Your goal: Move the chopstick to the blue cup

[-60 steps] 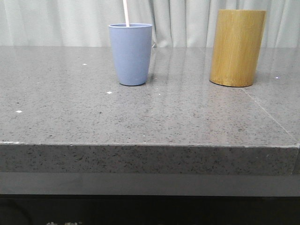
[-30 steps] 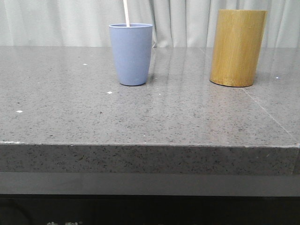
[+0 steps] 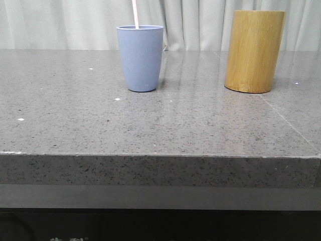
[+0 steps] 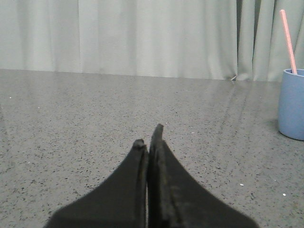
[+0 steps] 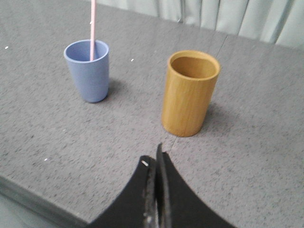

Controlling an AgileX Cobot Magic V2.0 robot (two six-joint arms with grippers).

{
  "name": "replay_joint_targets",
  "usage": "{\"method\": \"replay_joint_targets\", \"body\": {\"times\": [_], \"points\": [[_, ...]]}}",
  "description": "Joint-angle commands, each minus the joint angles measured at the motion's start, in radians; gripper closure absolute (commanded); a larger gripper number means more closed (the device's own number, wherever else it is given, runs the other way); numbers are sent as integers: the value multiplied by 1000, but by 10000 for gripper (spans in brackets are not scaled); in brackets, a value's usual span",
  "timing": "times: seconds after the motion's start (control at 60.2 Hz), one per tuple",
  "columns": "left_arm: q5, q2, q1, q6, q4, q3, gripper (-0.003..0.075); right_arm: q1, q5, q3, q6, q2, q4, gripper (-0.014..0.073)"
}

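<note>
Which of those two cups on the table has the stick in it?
The light blue plastic cup holds the thin pink chopstick; the taller tan bamboo cylinder stands empty.

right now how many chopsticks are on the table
1: the chopstick stands in the blue cup. The bamboo holder, right of it in the front view, looks empty.

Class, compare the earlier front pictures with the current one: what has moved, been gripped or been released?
Nothing visibly changed. The thin pale pink chopstick remains standing in the light blue plastic cup, and the tan bamboo cylinder holder sits where it was on the grey speckled stone table.
</note>
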Motion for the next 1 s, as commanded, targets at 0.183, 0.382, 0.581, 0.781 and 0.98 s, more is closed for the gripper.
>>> {"method": "replay_joint_targets", "body": {"times": [0.183,0.382,0.581,0.781,0.98], "points": [[-88,-25,1,-9,0,9,739,-152,-526,375,-9,-249,-13,662],[-88,-25,1,-9,0,9,739,-190,-722,665,-8,-455,9,662],[-88,-25,1,-9,0,9,739,-197,-763,808,-8,-554,17,662],[-88,-25,1,-9,0,9,739,-197,-767,824,-8,-553,17,662],[-88,-25,1,-9,0,9,739,-197,-763,824,-8,-553,17,662]]}}
